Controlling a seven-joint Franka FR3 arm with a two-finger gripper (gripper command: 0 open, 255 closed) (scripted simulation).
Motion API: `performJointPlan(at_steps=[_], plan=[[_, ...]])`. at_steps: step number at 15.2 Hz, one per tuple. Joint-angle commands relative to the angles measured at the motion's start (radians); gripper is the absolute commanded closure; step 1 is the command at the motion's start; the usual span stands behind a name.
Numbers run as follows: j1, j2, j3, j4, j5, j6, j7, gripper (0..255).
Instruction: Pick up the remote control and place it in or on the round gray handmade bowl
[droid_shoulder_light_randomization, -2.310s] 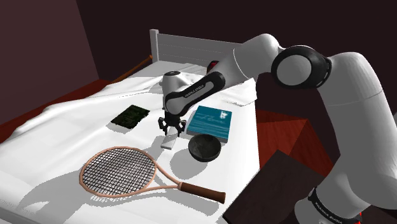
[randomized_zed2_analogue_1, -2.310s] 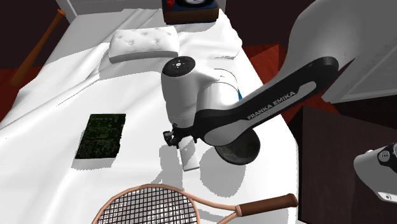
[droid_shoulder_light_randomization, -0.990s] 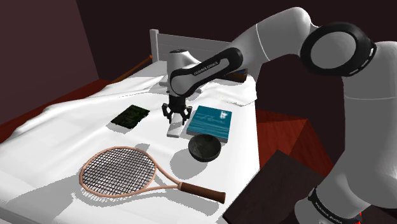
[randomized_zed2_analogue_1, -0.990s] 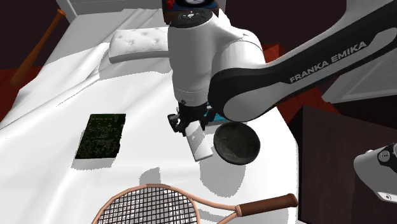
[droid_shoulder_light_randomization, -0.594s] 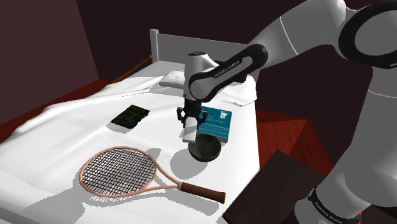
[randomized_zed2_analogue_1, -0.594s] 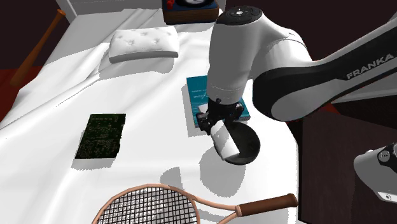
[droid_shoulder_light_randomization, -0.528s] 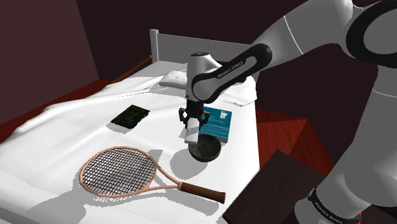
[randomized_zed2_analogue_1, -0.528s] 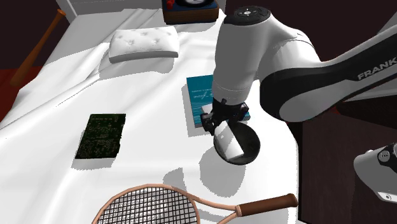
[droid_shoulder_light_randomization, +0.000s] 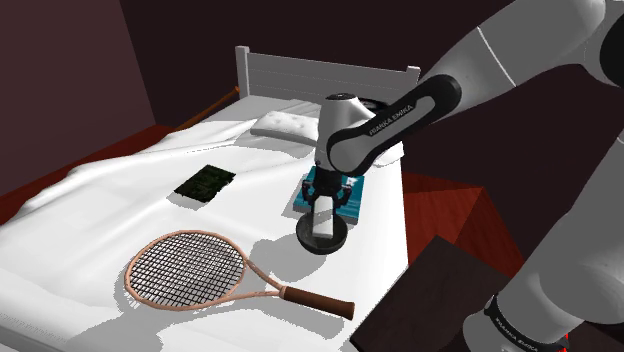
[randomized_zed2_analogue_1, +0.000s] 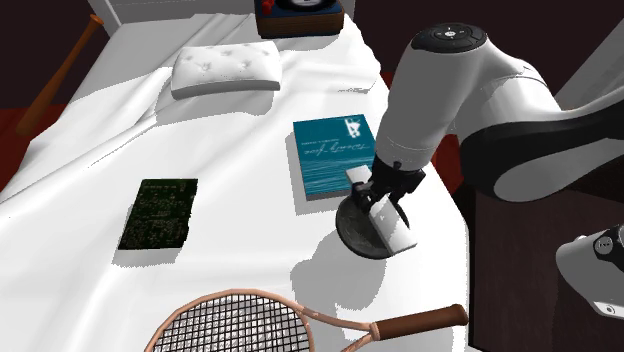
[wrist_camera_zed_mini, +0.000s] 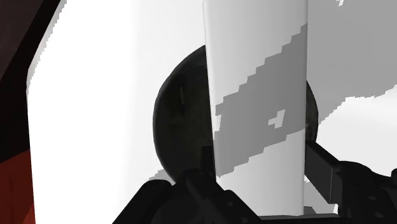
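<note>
Remote control (randomized_zed2_analogue_1: 392, 228), drawn plain white and slab-shaped, is clamped between the black fingers (wrist_camera_zed_mini: 320, 167) of the gripper (randomized_zed2_analogue_1: 386, 195), which press on its two long edges near one end. The gripper hangs directly over the round dark gray bowl (randomized_zed2_analogue_1: 356, 230), and the free end of the remote control slants down across the bowl's opening toward its rim. Whether that end touches the bowl cannot be told. In the wrist view the white slab crosses the middle of the dark bowl, with a jagged gray shadow running over it.

The bowl sits on the white bed (randomized_zed2_analogue_1: 230, 150), close to the edge nearest the red floor. A teal book (randomized_zed2_analogue_1: 330, 155) lies flat just beside the bowl, on the side toward the pillow (randomized_zed2_analogue_1: 225, 68). A flat dark green rectangle (randomized_zed2_analogue_1: 160, 212) lies well apart from both, toward the second exterior view's left. A tennis racket (droid_shoulder_light_randomization: 190, 270) with a brown frame lies at the bed's near end in the shoulder view, its handle pointing toward the stand (droid_shoulder_light_randomization: 440, 300). A white headboard (droid_shoulder_light_randomization: 320, 75) stands behind the pillow.
</note>
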Motion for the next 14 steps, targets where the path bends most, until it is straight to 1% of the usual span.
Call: performJointPlan(at_steps=[1,10,14], plan=[[0.000,0.016,-0.001,-0.013,-0.006,0.029,0.003,255],[0.008,0.121,-0.014,-0.028,-0.050,0.146,0.033,255],[0.008,0.124,-0.015,-0.028,-0.052,0.150,0.034,255]])
